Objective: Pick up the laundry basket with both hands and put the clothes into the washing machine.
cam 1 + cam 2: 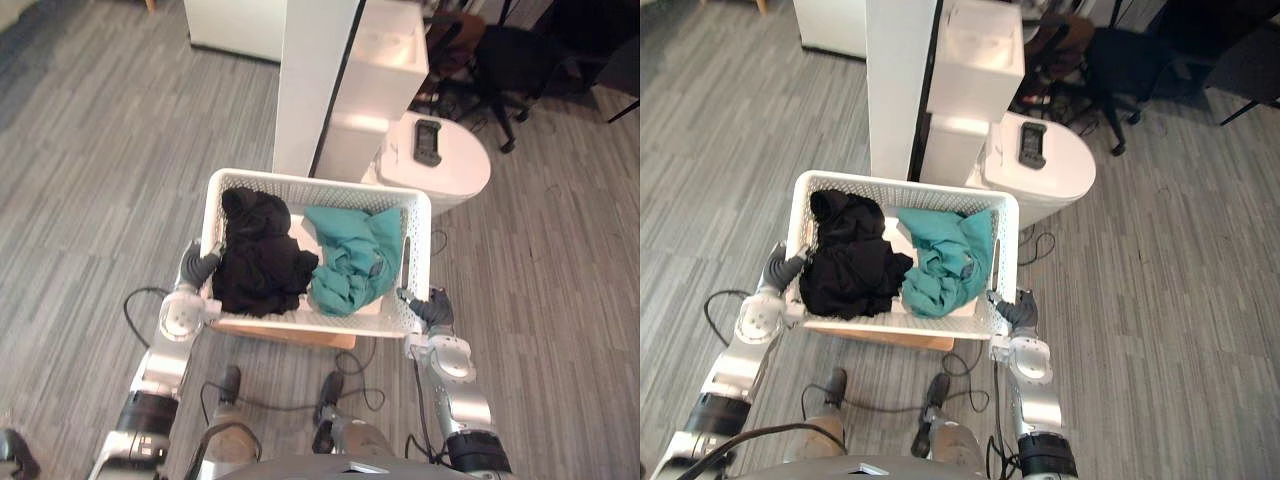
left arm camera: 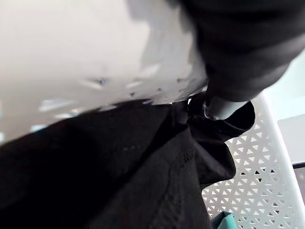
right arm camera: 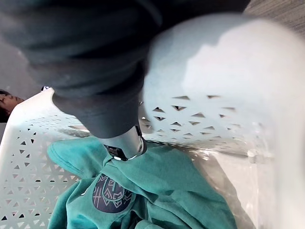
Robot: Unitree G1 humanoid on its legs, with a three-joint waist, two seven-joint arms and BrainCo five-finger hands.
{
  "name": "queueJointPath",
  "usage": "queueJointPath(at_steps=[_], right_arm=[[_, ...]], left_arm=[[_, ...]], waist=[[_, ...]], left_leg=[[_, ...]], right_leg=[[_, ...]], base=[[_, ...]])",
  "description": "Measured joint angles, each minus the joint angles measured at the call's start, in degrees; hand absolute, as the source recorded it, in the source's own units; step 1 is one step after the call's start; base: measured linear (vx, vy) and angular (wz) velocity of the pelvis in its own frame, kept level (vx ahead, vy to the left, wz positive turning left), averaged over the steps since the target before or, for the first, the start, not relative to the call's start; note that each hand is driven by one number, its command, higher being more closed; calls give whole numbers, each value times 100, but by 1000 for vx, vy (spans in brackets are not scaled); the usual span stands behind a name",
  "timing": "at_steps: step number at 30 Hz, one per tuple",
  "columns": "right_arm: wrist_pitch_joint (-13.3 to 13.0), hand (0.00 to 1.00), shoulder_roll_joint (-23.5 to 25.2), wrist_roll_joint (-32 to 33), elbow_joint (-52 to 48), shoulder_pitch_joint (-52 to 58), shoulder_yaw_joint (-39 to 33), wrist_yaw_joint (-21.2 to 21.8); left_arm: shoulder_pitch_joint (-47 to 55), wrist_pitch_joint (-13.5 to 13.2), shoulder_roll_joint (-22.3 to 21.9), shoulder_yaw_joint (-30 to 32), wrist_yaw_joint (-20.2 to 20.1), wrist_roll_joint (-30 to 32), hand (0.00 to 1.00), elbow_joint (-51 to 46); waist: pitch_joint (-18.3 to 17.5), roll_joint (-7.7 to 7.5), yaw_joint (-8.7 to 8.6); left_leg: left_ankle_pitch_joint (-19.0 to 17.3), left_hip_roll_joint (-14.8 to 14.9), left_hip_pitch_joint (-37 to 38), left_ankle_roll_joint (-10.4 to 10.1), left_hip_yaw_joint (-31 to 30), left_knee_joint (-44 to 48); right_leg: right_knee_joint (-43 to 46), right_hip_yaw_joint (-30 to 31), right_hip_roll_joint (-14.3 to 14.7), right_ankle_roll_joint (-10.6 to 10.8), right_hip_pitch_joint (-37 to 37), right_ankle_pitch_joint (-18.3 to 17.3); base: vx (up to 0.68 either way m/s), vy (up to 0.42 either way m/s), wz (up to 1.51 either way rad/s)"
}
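Left eye view: laundry basket (image 1: 318, 184) at frame centre, holding black clothes (image 1: 258, 262) and teal garment (image 1: 350, 258).
Left hand (image 1: 197, 266): clasps basket's left rim.
Right hand (image 1: 430, 307): clasps right rim.

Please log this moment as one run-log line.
left hand: grips laundry basket | right hand: grips laundry basket | load: black garment, teal garment

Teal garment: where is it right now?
In the left eye view the teal garment lies in the right half of the laundry basket, beside the black clothes, near the right hand.
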Motion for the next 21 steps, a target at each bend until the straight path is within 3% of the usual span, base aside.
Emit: queueJointPath(at_steps=[3, 7, 18, 21], right_arm=[[-3, 100, 114, 0, -24, 373, -47, 225], [2, 100, 126, 4, -27, 773, -139, 429], [13, 100, 237, 21, -25, 1100, -144, 466], [12, 100, 221, 33, -25, 1063, -138, 466]], left_arm=[[646, -58, -203, 158, -205, 2, 100, -304], [1153, -83, -453, 214, -489, 14, 100, -471], [1648, -119, -672, 316, -670, 59, 100, -621], [1647, -132, -691, 306, -733, -81, 100, -613]], waist=[[-318, 175, 5], [-572, 428, -11], [-862, 450, -29], [-865, 493, -7]], left_leg=[[-107, 21, 163, 36, 112, -2], [-115, 28, 283, 2, 188, -2], [-238, 158, 620, -10, 182, -1], [-512, 222, 303, -94, -63, 654]], right_leg=[[0, -18, 7, 62, 127, -213], [1, -9, 21, 73, 197, -223], [0, -35, 161, 117, 602, -404], [2, -118, 238, 78, 730, -531]], base=[[28, 2, -11], [33, -1, -11], [0, -15, 0], [-7, -40, 31]])
